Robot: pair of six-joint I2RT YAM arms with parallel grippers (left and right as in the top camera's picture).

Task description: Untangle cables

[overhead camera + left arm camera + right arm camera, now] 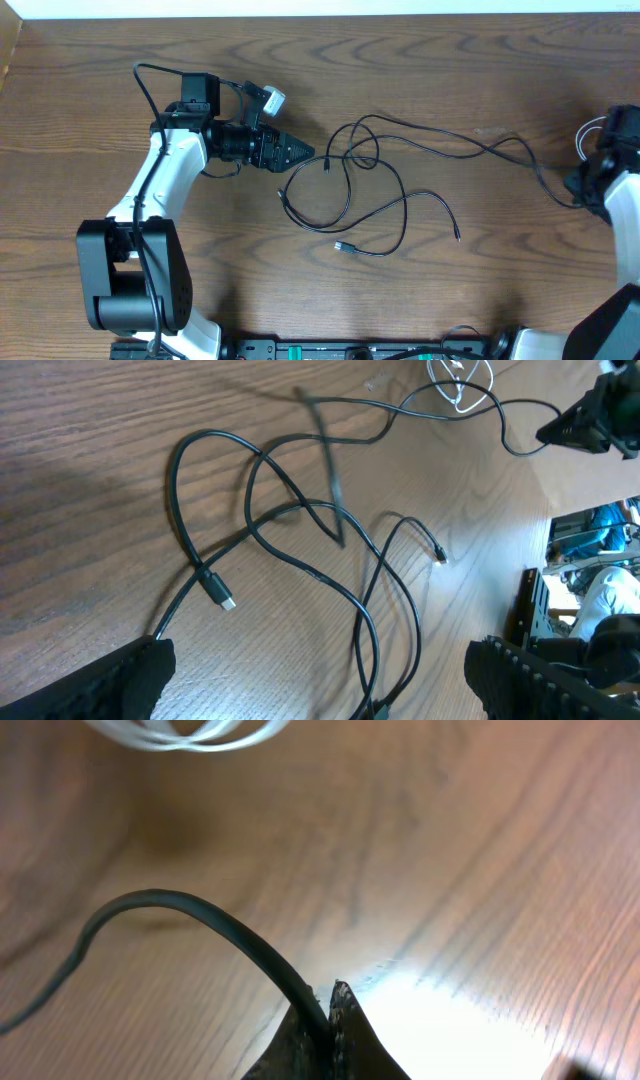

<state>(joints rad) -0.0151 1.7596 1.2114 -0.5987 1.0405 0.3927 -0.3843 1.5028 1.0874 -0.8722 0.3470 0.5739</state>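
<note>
At table's right edge: right end effector [328, 1005] pinches black cable [215, 915] | left end effector [320, 665] spread

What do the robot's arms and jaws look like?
Left arm and right arm: glossy white links between chunky black joints. A thin black wire loops over the left one. The jaws are matte black and taper to points.
</note>
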